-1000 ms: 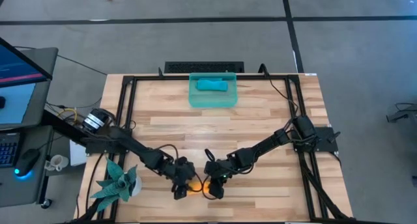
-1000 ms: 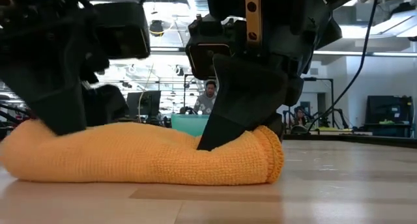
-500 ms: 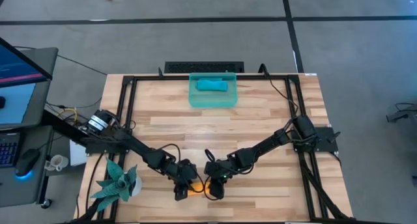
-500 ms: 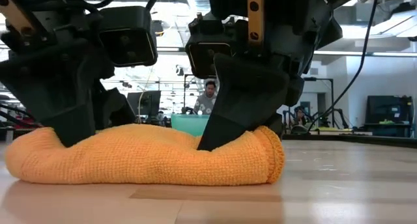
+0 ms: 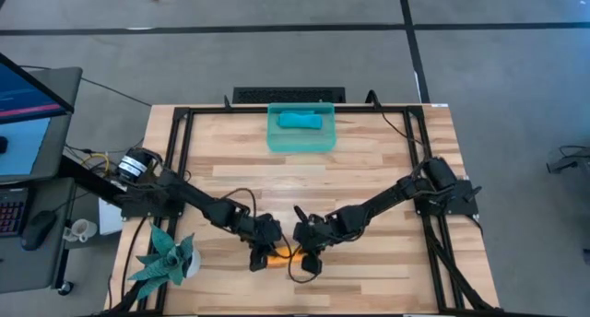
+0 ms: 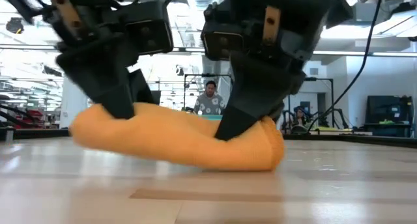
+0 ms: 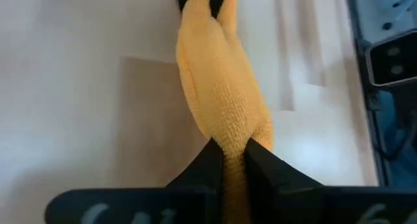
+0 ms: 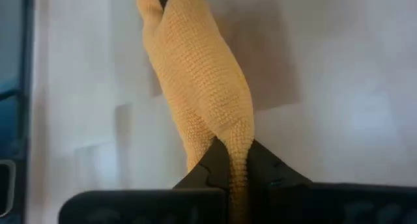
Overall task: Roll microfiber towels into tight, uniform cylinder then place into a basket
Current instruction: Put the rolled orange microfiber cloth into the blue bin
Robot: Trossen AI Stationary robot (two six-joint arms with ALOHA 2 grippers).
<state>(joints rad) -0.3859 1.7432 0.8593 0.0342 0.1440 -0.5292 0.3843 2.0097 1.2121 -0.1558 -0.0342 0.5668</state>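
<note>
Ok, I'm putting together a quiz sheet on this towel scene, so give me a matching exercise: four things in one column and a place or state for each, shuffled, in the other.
Things:
1. orange towel
2. teal-blue towel
3. basket
4. spiky plant figure

Places or states:
A. at the table's far edge, holding a rolled cloth
B. near the table's front left corner
C. rolled, pinched at each end by the left gripper and the right gripper
D. lying inside the bin

Pairs: 1-C, 2-D, 3-A, 4-B
</note>
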